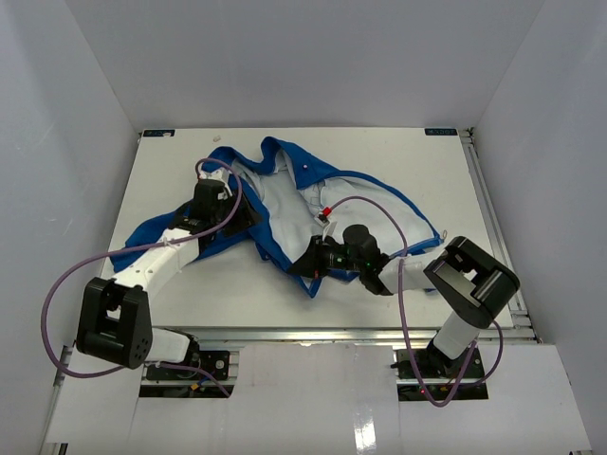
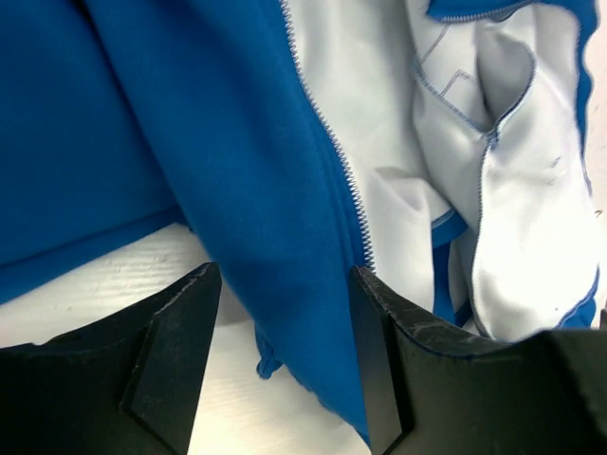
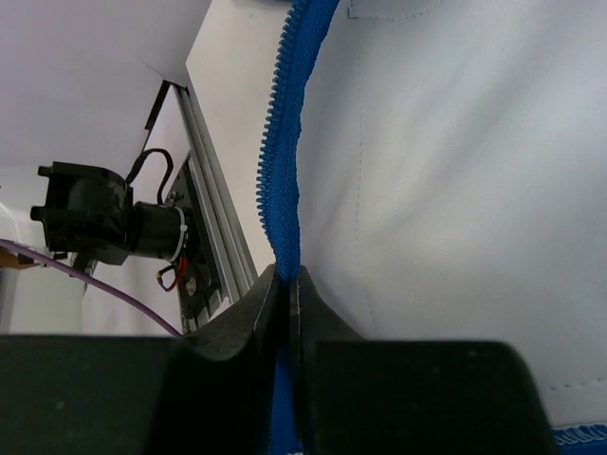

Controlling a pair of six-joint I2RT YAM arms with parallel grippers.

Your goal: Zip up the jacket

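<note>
The jacket (image 1: 398, 213) lies opened out on the white table (image 1: 417, 152), with its blue shell at the edges and its pale lining facing up. My left gripper (image 1: 242, 220) is over the jacket's left front panel. In the left wrist view it (image 2: 285, 294) stands open, and a blue flap (image 2: 237, 190) edged with light zipper teeth (image 2: 332, 152) hangs between the fingers (image 2: 180, 332). My right gripper (image 1: 305, 265) is at the jacket's near hem. In the right wrist view it (image 3: 287, 284) is shut on the blue zipper edge (image 3: 280, 161), beside the pale lining (image 3: 446, 171).
White enclosure walls rise on three sides of the table. An aluminium rail (image 1: 332, 334) runs along the near edge, and another rail (image 1: 488, 218) runs along the right side. A black arm base (image 3: 90, 213) with purple cable shows left of the right gripper.
</note>
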